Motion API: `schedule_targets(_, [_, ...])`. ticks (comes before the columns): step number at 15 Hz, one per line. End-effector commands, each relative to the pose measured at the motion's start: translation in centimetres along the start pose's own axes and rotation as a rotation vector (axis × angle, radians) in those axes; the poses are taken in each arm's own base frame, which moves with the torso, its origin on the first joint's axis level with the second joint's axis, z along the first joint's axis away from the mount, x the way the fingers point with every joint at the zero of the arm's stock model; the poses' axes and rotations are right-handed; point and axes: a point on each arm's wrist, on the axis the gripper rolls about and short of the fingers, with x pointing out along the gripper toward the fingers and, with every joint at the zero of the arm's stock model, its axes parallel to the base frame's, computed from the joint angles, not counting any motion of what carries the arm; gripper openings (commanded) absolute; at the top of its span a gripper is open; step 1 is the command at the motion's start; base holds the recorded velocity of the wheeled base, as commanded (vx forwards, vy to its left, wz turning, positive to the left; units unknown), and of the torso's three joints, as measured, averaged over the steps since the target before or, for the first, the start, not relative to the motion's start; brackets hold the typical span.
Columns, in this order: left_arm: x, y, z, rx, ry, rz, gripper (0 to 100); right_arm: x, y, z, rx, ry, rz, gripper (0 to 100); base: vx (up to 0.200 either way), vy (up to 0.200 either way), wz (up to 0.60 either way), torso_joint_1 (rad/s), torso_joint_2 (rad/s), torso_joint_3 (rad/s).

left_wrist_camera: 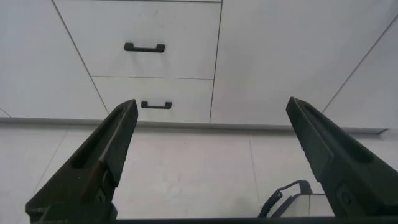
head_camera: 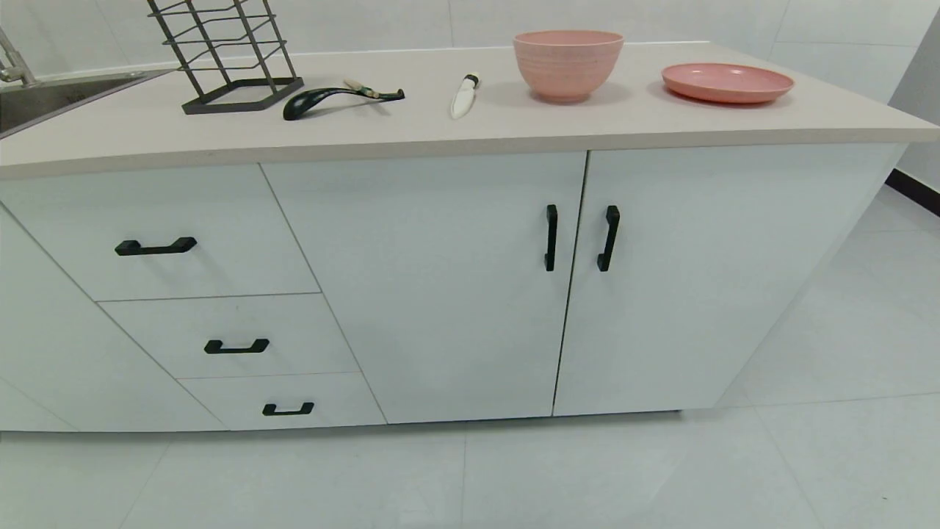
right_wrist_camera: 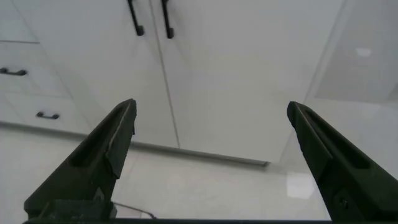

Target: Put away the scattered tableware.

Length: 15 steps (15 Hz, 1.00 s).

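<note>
On the countertop (head_camera: 440, 136) lie a pink bowl (head_camera: 568, 63), a pink plate (head_camera: 727, 81) to its right, a white knife-like utensil (head_camera: 464, 96) and a black ladle-shaped spoon (head_camera: 330, 98) with a small light utensil across its handle. A black wire rack (head_camera: 228, 55) stands at the back left. My left gripper (left_wrist_camera: 211, 134) hangs low and open, facing the lower drawers (left_wrist_camera: 155, 59) and the floor. My right gripper (right_wrist_camera: 211, 134) is also open, low in front of the double cabinet doors (right_wrist_camera: 205, 68). Nothing is between either pair of fingers.
A steel sink (head_camera: 51, 95) with a tap sits at the counter's far left. Below the counter are three drawers with black handles (head_camera: 156, 247) on the left and two doors with vertical handles (head_camera: 551, 237) in the middle. Tiled floor (head_camera: 514, 470) stretches in front.
</note>
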Motion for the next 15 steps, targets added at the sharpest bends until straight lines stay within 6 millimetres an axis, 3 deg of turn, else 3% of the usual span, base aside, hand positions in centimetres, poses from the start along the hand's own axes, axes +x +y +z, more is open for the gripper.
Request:
schedule_targets(1, [0.0,0.0,0.0,0.000,0.001,0.000,100,5.4,-0.6,4.4,0.035,0.132,0.172,100,0.000,0.000,0.00,0.000,0.00,0.000])
schedule_targets(3, [0.0,0.0,0.0,0.000,0.001,0.000,100,8.6,-0.6,6.0,0.031,0.108,0.240,100,0.000,0.000,0.00,0.000,0.00,0.000])
schedule_targets(5, [0.0,0.0,0.0,-0.002,0.000,0.001,100,12.0,-0.8,6.0,0.027,0.115,0.248,100,0.000,0.000,0.00,0.000,0.00,0.000])
schedule_targets(15, [0.0,0.0,0.1,-0.002,-0.010,0.004,100,18.8,-1.1,3.8,-0.036,0.198,0.334,100,0.000,0.000,0.00,0.000,0.00,0.000])
